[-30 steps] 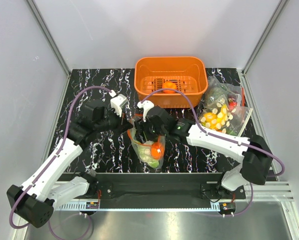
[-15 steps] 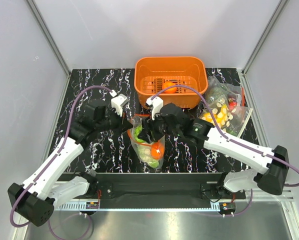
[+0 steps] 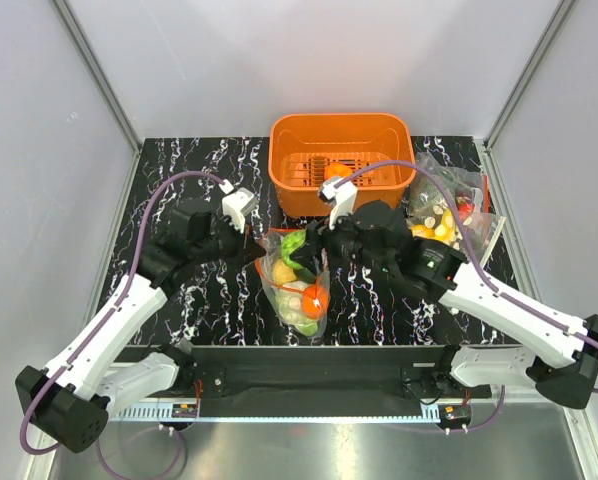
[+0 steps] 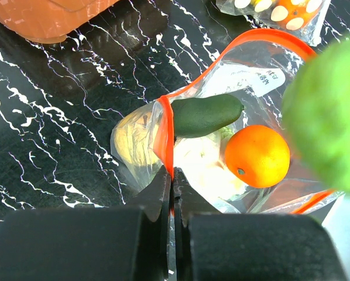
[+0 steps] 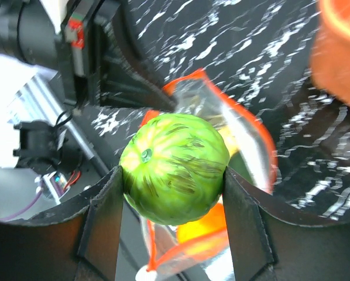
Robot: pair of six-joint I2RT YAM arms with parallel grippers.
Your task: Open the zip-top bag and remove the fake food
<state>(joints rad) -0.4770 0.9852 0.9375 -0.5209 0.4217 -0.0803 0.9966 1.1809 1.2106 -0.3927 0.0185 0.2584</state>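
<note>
The zip-top bag (image 3: 297,290) lies open on the black marbled table, its mouth toward the basket. My left gripper (image 3: 258,250) is shut on the bag's red-orange zip strip (image 4: 166,132) at the left of the mouth. My right gripper (image 3: 305,248) is shut on a round green striped fruit (image 5: 175,167) and holds it just above the bag's mouth. That fruit shows blurred in the left wrist view (image 4: 330,117). Inside the bag lie an orange fruit (image 4: 257,155), a dark green avocado (image 4: 207,114) and a pale cauliflower (image 4: 201,167).
The orange basket (image 3: 341,128) stands behind the bag with another orange fruit (image 3: 337,172) in it. A clear bag of yellow corn-like pieces (image 3: 434,232) and a bag of dark greens (image 3: 441,188) lie at the right, close to my right arm.
My right gripper has come up out of the bag with the green fruit and moved right and back. My left gripper has kept its hold on the zip strip.
</note>
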